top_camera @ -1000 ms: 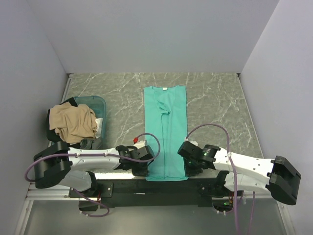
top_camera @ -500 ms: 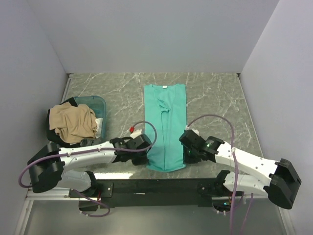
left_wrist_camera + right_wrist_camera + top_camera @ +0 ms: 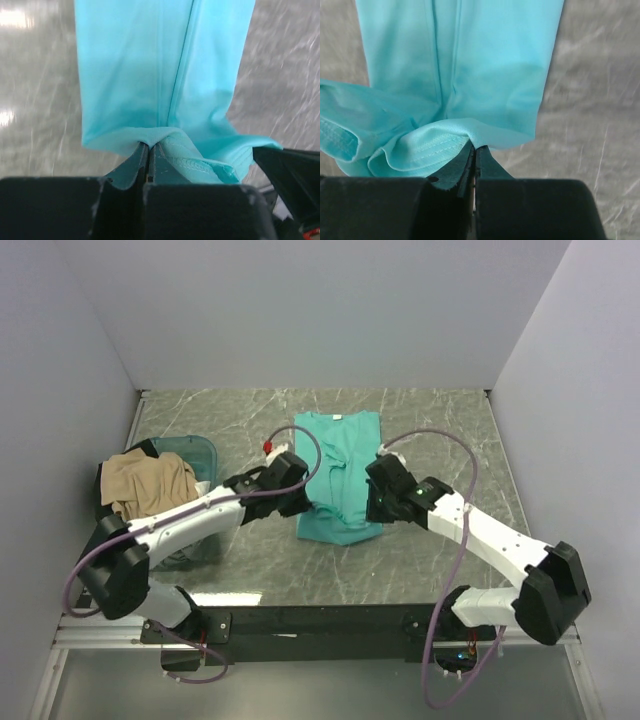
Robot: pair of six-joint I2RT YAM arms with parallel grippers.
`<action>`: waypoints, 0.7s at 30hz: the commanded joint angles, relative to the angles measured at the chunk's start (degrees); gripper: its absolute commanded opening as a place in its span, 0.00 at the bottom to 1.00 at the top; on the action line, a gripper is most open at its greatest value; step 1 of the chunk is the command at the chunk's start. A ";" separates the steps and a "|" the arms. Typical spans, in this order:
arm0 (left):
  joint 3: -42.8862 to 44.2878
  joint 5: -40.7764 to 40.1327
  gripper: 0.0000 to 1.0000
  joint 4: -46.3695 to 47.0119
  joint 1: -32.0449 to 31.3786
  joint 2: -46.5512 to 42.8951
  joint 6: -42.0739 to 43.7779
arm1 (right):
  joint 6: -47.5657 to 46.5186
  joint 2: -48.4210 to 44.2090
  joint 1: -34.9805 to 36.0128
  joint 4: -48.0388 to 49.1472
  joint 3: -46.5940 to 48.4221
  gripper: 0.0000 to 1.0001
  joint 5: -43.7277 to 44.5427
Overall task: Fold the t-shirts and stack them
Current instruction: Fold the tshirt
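Observation:
A teal t-shirt (image 3: 340,475) lies lengthwise in the middle of the table, its near end lifted and doubled back over itself. My left gripper (image 3: 300,502) is shut on the shirt's near left hem corner (image 3: 150,137). My right gripper (image 3: 376,508) is shut on the near right hem corner (image 3: 470,137). Both hold the hem above the shirt's middle. A tan t-shirt (image 3: 150,488) lies crumpled on a bluish tub (image 3: 200,452) at the left, with dark cloth (image 3: 104,512) under it.
The marble tabletop (image 3: 450,440) is walled by pale panels on the far side and on both flanks. The black base rail (image 3: 320,622) runs along the near edge. Purple cables (image 3: 440,435) loop above both arms.
Both grippers have carried the shirt's near hem away from the table's front edge toward the collar, so the shirt's visible length has shortened to about two-thirds.

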 commanded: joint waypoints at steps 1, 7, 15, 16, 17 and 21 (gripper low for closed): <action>6.24 -1.86 0.01 1.11 2.52 3.88 4.35 | -3.14 3.08 -2.44 3.83 5.00 0.00 2.20; 11.42 -0.28 0.01 2.78 6.74 9.42 6.73 | -4.90 9.15 -7.09 5.84 10.54 0.00 2.91; 18.63 0.51 0.01 2.34 9.91 17.15 9.10 | -7.36 17.32 -10.79 6.91 17.57 0.00 2.73; 19.07 0.51 0.01 2.25 10.17 17.68 9.36 | -7.45 18.02 -11.14 7.25 18.10 0.00 2.47; 19.60 0.43 0.01 2.08 10.44 18.30 9.37 | -7.79 19.51 -11.75 7.17 19.24 0.00 2.20; 21.19 1.21 0.01 2.95 11.93 20.58 10.15 | -8.15 22.77 -13.16 7.00 21.88 0.00 1.59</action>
